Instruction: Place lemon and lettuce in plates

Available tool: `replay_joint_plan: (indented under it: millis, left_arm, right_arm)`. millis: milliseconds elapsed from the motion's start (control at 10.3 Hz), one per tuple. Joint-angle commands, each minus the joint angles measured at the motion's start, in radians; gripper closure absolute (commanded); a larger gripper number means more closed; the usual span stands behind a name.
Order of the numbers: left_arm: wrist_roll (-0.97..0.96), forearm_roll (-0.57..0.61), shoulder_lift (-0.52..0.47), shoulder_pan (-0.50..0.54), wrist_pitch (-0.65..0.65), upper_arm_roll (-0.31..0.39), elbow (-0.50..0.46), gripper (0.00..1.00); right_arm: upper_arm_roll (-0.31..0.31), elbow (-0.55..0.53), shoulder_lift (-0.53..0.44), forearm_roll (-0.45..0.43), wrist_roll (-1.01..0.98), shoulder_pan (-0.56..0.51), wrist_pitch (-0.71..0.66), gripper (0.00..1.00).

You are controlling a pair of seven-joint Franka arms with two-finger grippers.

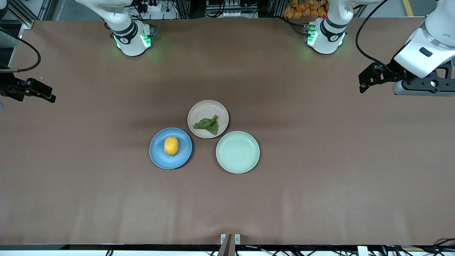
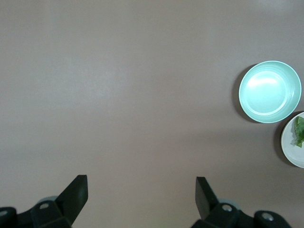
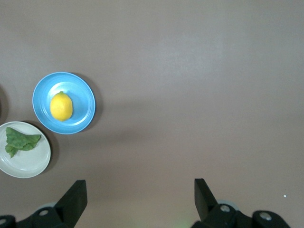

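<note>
The yellow lemon (image 1: pixel 171 145) lies on the blue plate (image 1: pixel 158 151) at the middle of the table. The dark green lettuce (image 1: pixel 208 123) lies on the beige-pink plate (image 1: pixel 202 110), which is close to the blue plate and is farther from the front camera. In the right wrist view the lemon (image 3: pixel 61 106), blue plate (image 3: pixel 80 90), lettuce (image 3: pixel 21 141) and beige-pink plate (image 3: pixel 28 164) all show. My left gripper (image 1: pixel 362 83) is open and empty, up over the table's left-arm end (image 2: pixel 141 183). My right gripper (image 1: pixel 49 96) is open and empty, over the right-arm end (image 3: pixel 140 186).
A pale mint-green plate (image 1: pixel 237 152) stands empty beside the two other plates, toward the left arm's end; it also shows in the left wrist view (image 2: pixel 270 91). The brown table (image 1: pixel 320 177) is bare around the plates.
</note>
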Motion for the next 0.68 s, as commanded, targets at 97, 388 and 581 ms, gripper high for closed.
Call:
replay_joint_plan:
  millis: [97, 388, 581]
  left_arm:
    - [0.030, 0.005, -0.001, 0.001, -0.008, 0.001, 0.010, 0.00]
    - [0.030, 0.005, -0.001, 0.003, -0.006, 0.001, 0.010, 0.00]
    - [0.030, 0.005, -0.001, 0.003, -0.006, 0.001, 0.010, 0.00]
  right_arm:
    - [-0.007, -0.020, -0.016, 0.007, 0.020, -0.011, -0.004, 0.00]
    - [-0.007, -0.100, -0.056, 0.006, 0.020, -0.025, 0.069, 0.00]
    - [-0.007, -0.116, -0.068, 0.004, 0.020, -0.025, 0.085, 0.00]
